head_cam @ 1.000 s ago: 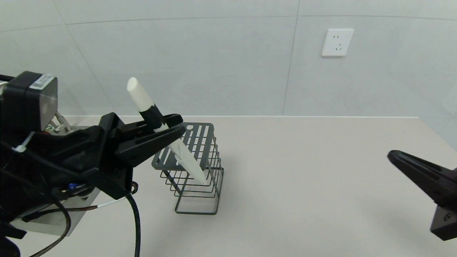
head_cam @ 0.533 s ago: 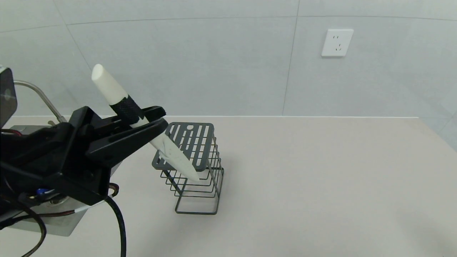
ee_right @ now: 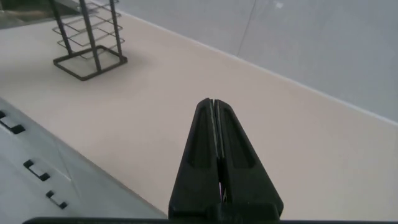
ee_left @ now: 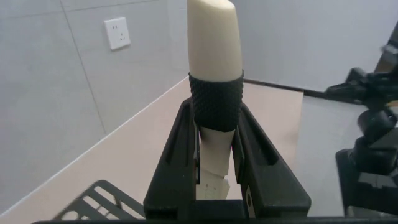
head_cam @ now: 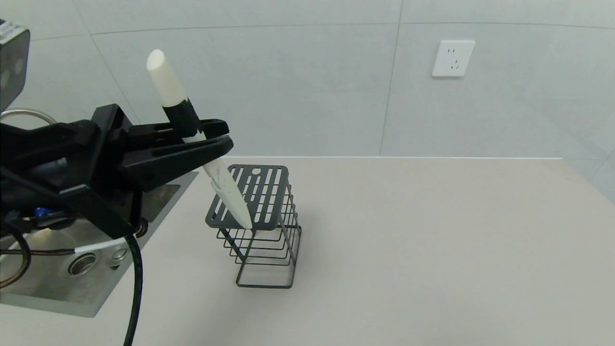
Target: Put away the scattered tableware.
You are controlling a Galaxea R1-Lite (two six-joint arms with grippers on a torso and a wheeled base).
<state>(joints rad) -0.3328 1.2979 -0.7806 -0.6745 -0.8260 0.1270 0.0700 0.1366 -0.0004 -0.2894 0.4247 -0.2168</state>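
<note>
- Left gripper (head_cam: 223,136) is clamped on the knife (head_cam: 226,187), fingers pinching it just below the black grip band, white handle up, blade pointing down.
- Over the last second the knife swings from a strong lean to a steeper, nearer-upright angle, and the gripper now stands higher than it did.
- Blade tip, which overhung the near edge of the wire rack (head_cam: 269,187) a second ago, now appears in the head view at the near edge of its slotted top. Whether it touches a slot or hovers above, cannot tell.
- Rack itself has not shifted on the counter (head_cam: 408,240); the sink (head_cam: 62,269) lies beside it on the robot's left.
- Right gripper (ee_right: 213,106) has left the right edge of the head view; its wrist view has it over bare counter, jaws pressed together on nothing, well apart from the rack.
- Reading: aligning phase. Blade looks nearly set for a downward insertion, not yet seated. Knife remains slightly tilted, so a tip catching on a bar and nudging the light rack seems the main risk.
</note>
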